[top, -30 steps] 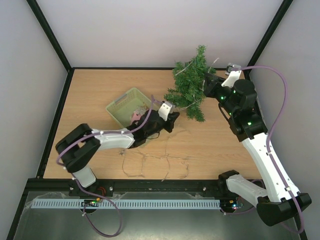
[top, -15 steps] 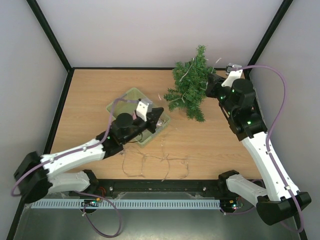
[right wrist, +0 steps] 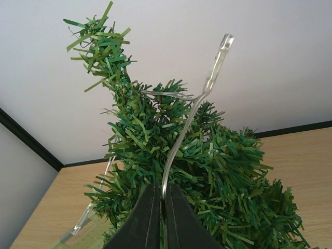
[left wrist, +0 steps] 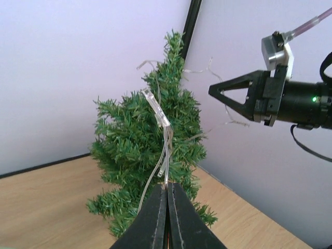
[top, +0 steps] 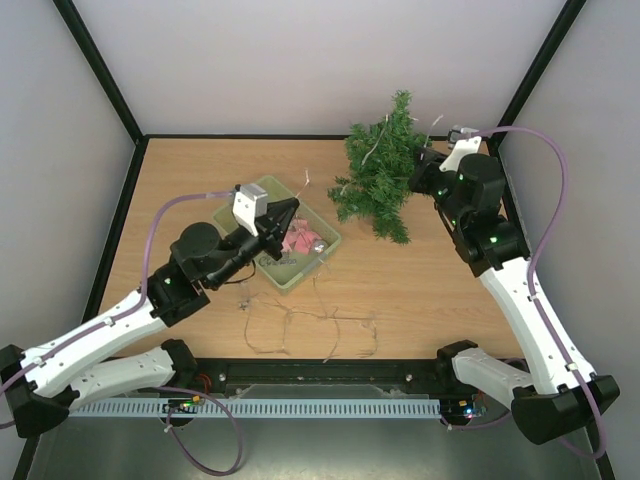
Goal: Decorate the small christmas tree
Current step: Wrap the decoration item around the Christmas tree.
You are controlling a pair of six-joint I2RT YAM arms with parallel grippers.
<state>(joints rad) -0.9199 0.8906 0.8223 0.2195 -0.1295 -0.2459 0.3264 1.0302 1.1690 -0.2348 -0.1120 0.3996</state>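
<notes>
Gently: your left gripper [left wrist: 167, 191] and right gripper [right wrist: 161, 191] each clamp the limp light string [left wrist: 157, 110]; the small christmas tree [top: 378, 182], far right on the table [top: 180, 190], looks light and tippy, best gripped low.

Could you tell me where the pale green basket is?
Top view: the pale green plastic basket lies mid-table, left of the small christmas tree, under the left gripper.

A robot lab cell: white walls [top: 300, 60], black frame [top: 100, 70], wooden table [top: 180, 185].
</notes>
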